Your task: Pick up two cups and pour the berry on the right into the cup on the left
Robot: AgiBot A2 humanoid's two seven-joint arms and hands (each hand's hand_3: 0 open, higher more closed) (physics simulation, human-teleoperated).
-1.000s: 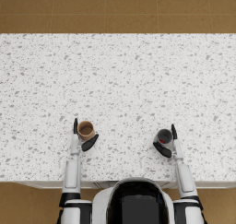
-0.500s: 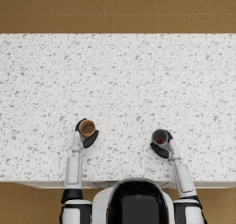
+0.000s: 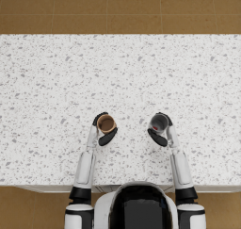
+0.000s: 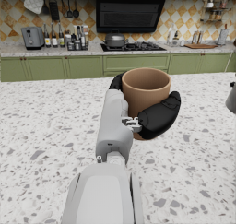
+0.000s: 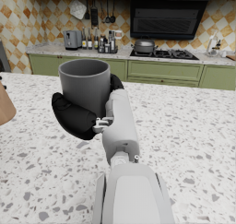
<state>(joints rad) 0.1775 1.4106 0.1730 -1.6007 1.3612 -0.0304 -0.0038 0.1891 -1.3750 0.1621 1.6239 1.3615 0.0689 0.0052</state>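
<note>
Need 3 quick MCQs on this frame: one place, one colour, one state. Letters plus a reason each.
1. Where is the brown cup?
A. in the left robot hand
B. in the right robot hand
C. on the floor

2. What colour is the cup in the right robot hand?
A. green
B. grey
C. yellow

3. How does the grey cup stand?
A. tipped over
B. lying flat
C. upright

Answers: 1 A, its fingers wrap the brown cup; 2 B, the right wrist view shows a grey wall; 3 C, its mouth faces up there.
</note>
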